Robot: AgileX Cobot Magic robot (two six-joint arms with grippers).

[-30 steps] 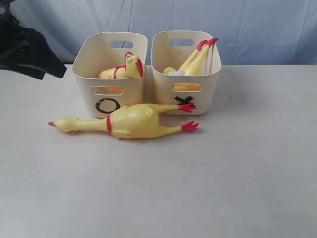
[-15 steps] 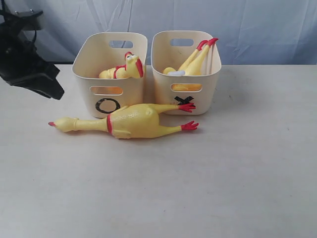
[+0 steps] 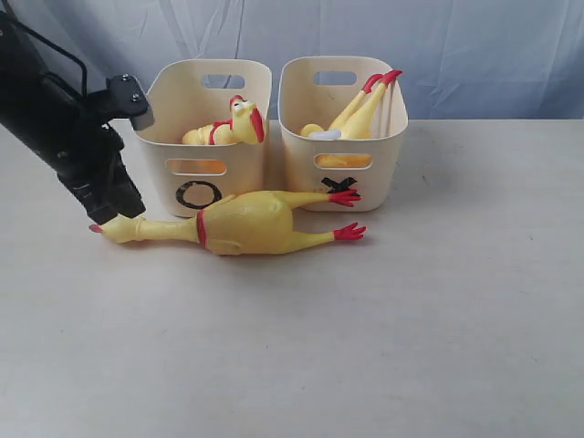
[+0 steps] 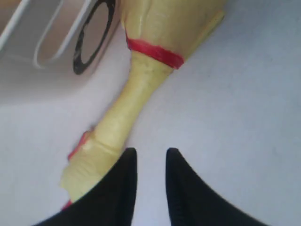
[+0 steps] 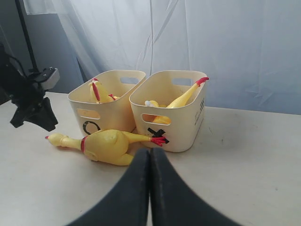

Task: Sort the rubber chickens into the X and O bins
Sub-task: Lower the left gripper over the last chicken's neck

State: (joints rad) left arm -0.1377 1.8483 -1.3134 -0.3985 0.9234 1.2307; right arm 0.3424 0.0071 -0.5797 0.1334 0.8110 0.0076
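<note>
Chicken [image 3: 242,224], glossy yellow rubber with a red neck band, lies on the matte pale counter [image 3: 438,319] just in front of the smooth cream O bin [image 3: 239,178] and X bin [image 3: 383,164]. Long axis runs across the exterior view: beak left, red feet right. Left end effector [image 4: 149,153] is at its head, fingers narrowly parted with nothing between them. Right end effector [image 5: 150,151] is pressed closed, empty.

Yellow rubber chicken [image 3: 242,224] with red neck band and feet, cream O bin [image 3: 233,173] and X bin [image 3: 385,164] lettered black, black left gripper [image 4: 150,153], white table [image 3: 411,319]
</note>
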